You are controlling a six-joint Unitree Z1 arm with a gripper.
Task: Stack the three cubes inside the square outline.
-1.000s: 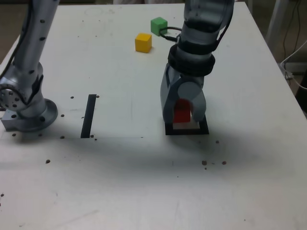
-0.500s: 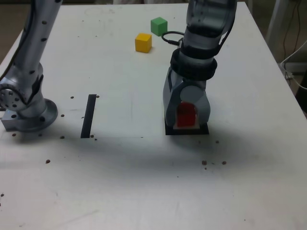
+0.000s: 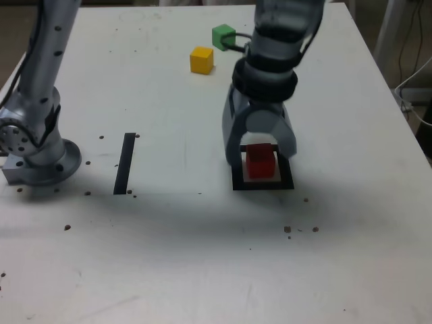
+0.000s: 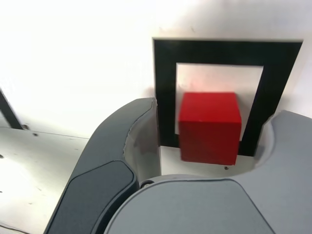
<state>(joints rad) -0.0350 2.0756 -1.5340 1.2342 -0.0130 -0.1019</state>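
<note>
So far only the first block was down: the red cube (image 3: 259, 162) sat on the white centre of the square outline (image 3: 236, 183), resting on the table (image 3: 175, 223) with nothing on top of it. In the wrist view the cube (image 4: 209, 127) lay toward the near side of the white patch, its lower edge seeming to overlap the black tape (image 4: 165, 87) a little — but the exterior view showed it fully inside the frame. The gripper (image 3: 260, 150) stood over it with its jaws spread apart, a clear gap on either side of the cube, so nothing was held. Two blocks were left to bring: the yellow cube (image 3: 201, 59) and the green cube (image 3: 223, 36) lay near each other at the far end of the table, well apart from the outline. By my judgement, roughly a third of the stacking was done — two pick-and-place rounds remained.
</note>
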